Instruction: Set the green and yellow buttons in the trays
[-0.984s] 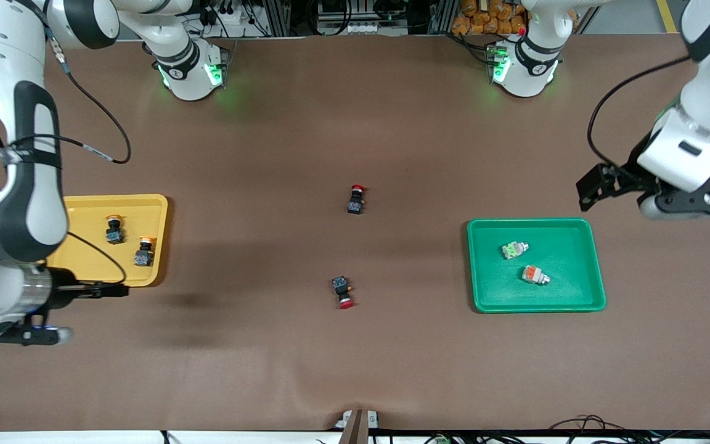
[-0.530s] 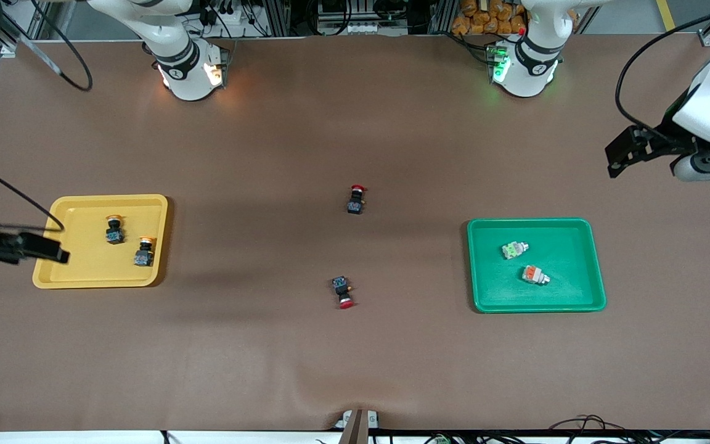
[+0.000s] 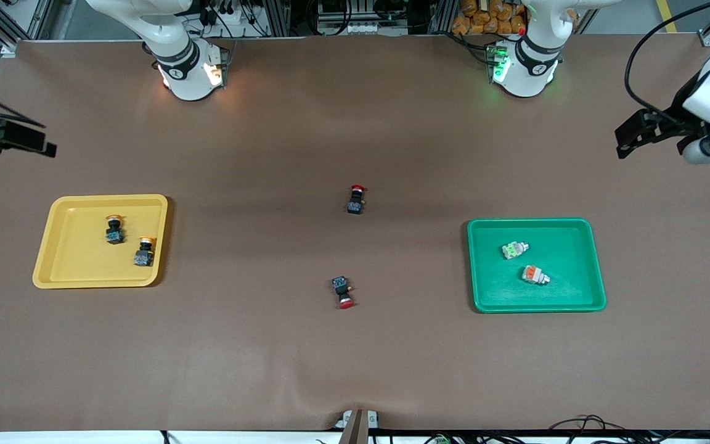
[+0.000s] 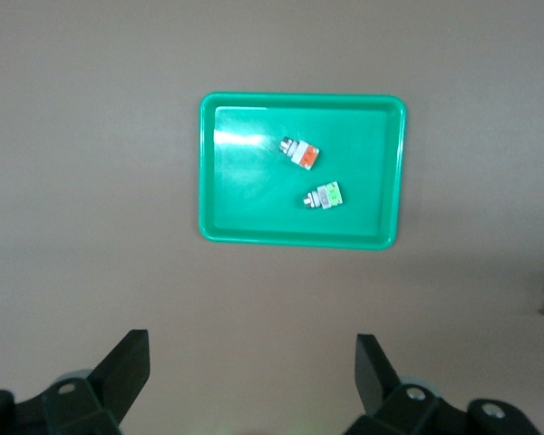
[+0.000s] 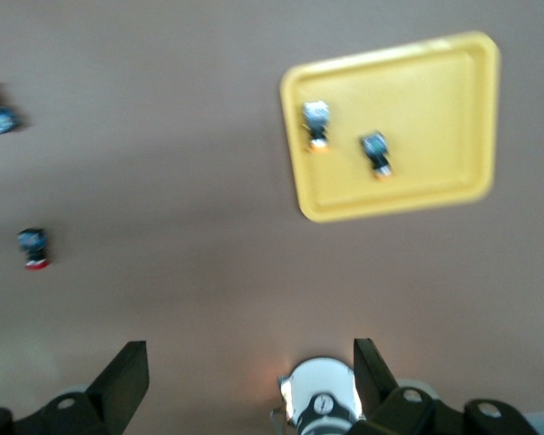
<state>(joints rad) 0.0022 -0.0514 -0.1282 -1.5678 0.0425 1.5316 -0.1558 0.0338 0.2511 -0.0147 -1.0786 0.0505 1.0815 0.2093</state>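
the left gripper (image 4: pixel 252 376), black and two-fingered, hangs high over bare table at the left arm's end, its fingers spread wide with nothing between them. the right gripper (image 5: pixel 251 376) hangs likewise over the right arm's end of the table, fingers apart and empty.

the shallow green plastic tray with rounded corners (image 3: pixel 583 296) holds two small silver-white buttons lying on their sides, apart from each other: the one with a light-green block (image 3: pixel 514 249) and the one with an orange block (image 3: pixel 534 275), which lies nearer the front camera. the shallow yellow plastic tray (image 3: pixel 71 271) holds the two black-bodied buttons with orange-yellow caps (image 3: pixel 114 229), near each other but not touching. two black-bodied buttons with red caps (image 3: pixel 344 291) lie on the matte brown table cover (image 3: pixel 355 357) between the trays, well apart.

the front view shows little of the grippers, only dark shapes at its edges; the wrist views show the spread fingers clearly. the right wrist view is somewhat smeared, but the yellow-capped buttons can be seen lying on their sides there.
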